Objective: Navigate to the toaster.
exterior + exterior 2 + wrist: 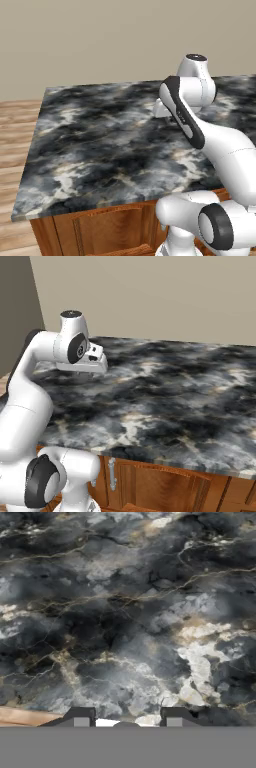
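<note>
Marble counter (100,145) lies under your gripper (125,719), its 2 fingertips (80,716) apart and holding nothing, so drive the base along the counter until you can spot the toaster.

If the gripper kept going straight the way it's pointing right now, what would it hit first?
The gripper points down at the dark marbled countertop, so it would likely meet that bare stone first. Nothing lies between them in the hand view, though how far off the surface is can't be judged.

dark marble counter (100,145) (wood cabinets (165,488) beneath), beige wall (100,40).
</note>
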